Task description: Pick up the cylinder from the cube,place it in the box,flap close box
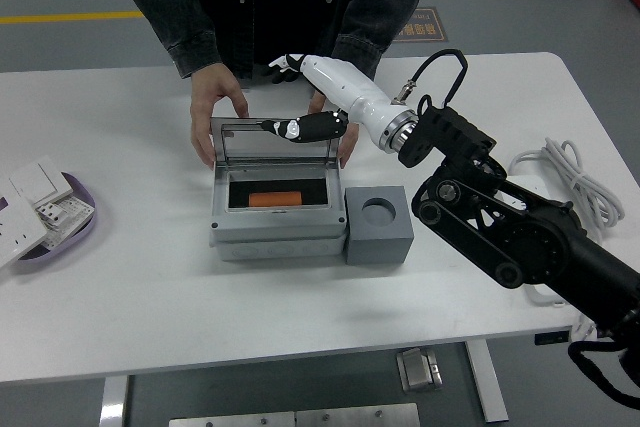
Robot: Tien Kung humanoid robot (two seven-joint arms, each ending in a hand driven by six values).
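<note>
Orange cylinder lies inside grey box; cube socket empty. Right hand empty, fingers extended at upright lid, likely placed to flap it down. Person's 2 hands steady the box.
</note>
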